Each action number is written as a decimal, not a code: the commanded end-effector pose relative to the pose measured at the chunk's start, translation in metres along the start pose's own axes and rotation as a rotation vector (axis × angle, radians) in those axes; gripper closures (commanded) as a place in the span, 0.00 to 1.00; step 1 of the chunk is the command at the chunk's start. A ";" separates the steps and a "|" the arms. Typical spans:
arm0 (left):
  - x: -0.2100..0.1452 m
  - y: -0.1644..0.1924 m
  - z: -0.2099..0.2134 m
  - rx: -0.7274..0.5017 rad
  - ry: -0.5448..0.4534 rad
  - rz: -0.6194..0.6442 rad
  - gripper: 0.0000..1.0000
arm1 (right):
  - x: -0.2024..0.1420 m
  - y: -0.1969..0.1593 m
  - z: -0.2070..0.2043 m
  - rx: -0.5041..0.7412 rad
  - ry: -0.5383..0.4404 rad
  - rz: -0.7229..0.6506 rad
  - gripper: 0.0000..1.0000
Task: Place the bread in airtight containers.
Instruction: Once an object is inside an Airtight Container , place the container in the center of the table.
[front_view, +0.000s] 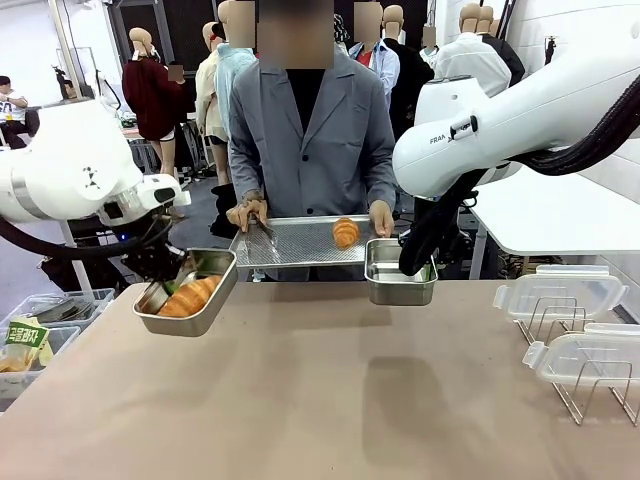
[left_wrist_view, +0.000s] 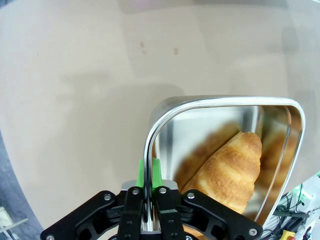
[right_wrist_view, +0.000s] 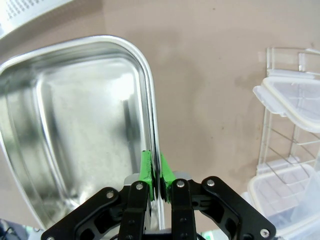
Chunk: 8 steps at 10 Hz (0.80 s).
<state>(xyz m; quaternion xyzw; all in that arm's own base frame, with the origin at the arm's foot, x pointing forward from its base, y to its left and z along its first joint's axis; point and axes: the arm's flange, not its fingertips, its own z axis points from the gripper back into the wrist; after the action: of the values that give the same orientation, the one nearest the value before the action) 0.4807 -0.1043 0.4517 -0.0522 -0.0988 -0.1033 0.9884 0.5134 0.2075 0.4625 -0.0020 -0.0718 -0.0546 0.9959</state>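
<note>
Croissant roll, left wrist view: lower end hidden behind left gripper.
Filled steel container: near end cut by bottom edge.
Empty steel container, right wrist view: left side cropped.
Clear lids: cropped at right edge.
Right gripper, front view: fingers hidden behind container wall.
Green packet: print unreadable.
</note>
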 end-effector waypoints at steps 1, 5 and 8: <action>0.015 0.020 -0.028 -0.029 0.007 0.085 1.00 | -0.001 0.000 0.000 0.008 -0.022 -0.010 1.00; 0.024 0.052 -0.105 -0.055 0.088 0.150 1.00 | -0.001 0.000 0.000 0.008 -0.022 -0.010 1.00; 0.033 0.054 -0.130 0.010 0.107 0.174 1.00 | -0.001 0.000 0.000 0.008 -0.022 -0.010 1.00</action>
<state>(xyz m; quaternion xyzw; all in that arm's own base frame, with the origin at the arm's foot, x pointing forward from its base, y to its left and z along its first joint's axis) 0.5431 -0.0707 0.3191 -0.0671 -0.0369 -0.0297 0.9966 0.5136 0.2070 0.4627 -0.0019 -0.0721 -0.0552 0.9959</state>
